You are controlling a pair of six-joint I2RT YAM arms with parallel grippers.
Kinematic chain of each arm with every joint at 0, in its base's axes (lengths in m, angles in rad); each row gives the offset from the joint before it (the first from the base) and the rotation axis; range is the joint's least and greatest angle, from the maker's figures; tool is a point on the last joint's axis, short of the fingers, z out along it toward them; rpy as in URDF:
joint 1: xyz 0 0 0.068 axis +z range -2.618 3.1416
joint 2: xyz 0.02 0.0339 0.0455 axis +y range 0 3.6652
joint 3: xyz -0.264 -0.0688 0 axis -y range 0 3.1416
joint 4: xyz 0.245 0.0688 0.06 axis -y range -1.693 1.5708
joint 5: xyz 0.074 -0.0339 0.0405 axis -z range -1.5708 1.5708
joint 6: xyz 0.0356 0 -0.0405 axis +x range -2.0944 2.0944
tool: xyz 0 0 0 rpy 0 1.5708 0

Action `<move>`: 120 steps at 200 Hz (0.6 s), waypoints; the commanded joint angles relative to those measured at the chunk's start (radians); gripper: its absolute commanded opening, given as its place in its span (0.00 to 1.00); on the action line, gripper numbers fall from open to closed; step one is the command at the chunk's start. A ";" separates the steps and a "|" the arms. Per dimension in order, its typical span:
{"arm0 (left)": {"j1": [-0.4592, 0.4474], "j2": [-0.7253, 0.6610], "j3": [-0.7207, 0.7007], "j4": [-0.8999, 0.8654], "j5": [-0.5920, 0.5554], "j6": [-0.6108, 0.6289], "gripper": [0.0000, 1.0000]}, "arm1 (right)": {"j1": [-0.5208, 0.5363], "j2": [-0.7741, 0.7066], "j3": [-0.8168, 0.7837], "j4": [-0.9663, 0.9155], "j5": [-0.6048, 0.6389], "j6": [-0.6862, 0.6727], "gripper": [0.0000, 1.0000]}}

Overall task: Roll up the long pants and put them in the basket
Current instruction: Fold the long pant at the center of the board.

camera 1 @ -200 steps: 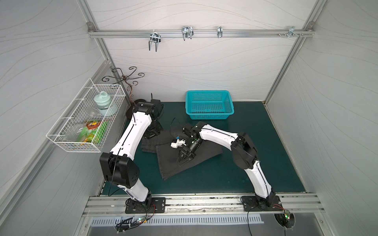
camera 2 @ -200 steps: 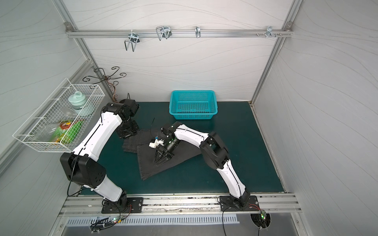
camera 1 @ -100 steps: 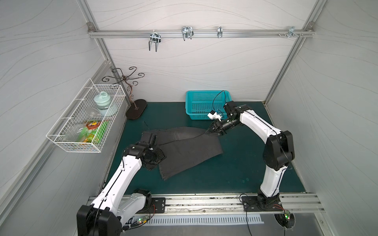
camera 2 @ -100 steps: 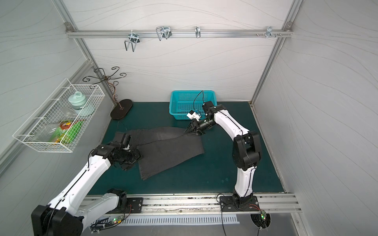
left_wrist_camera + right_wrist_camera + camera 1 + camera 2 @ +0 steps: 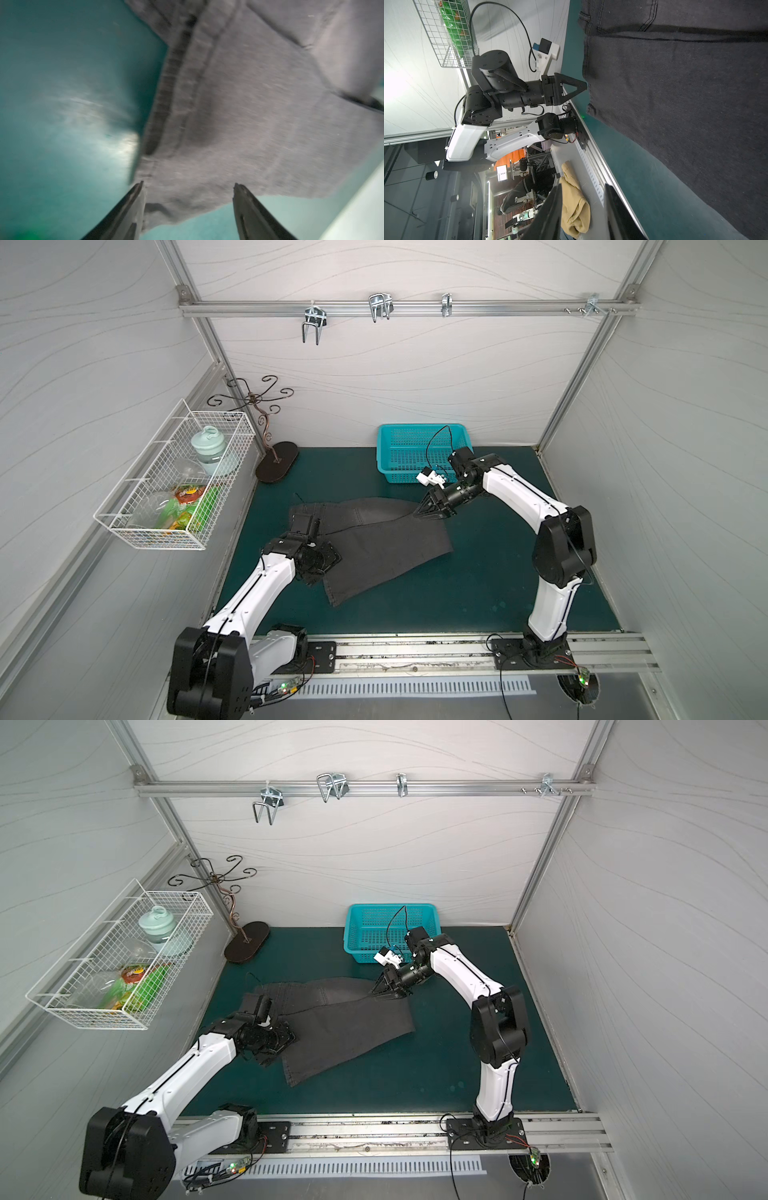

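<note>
I read the long pants (image 5: 374,547) lying flat on the green mat (image 5: 498,593), left of centre; left gripper (image 5: 189,184) is spread over their near left edge, pinching nothing; right gripper (image 5: 583,187) stands parted and empty, apparently just beside their far right corner.

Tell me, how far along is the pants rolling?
Barely begun. Done: the long pants lie spread flat on the green mat. In hand: nothing is gripped. The left jaws stand open at one edge, the right jaws open at the opposite edge. Left: the whole rolling, as no roll shows.
</note>
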 commanded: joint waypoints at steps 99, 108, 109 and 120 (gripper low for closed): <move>0.059 0.222 0.106 0.005 -0.029 0.159 0.72 | -0.024 0.064 0.077 -0.056 0.017 -0.013 0.36; 0.059 0.237 0.102 0.029 -0.014 0.160 0.72 | -0.028 0.064 0.078 -0.055 0.015 -0.013 0.36; 0.059 0.239 0.102 0.032 -0.012 0.159 0.72 | -0.028 0.065 0.078 -0.056 0.015 -0.012 0.36; 0.060 0.256 0.098 0.062 0.009 0.162 0.72 | -0.032 0.069 0.080 -0.057 0.014 -0.010 0.36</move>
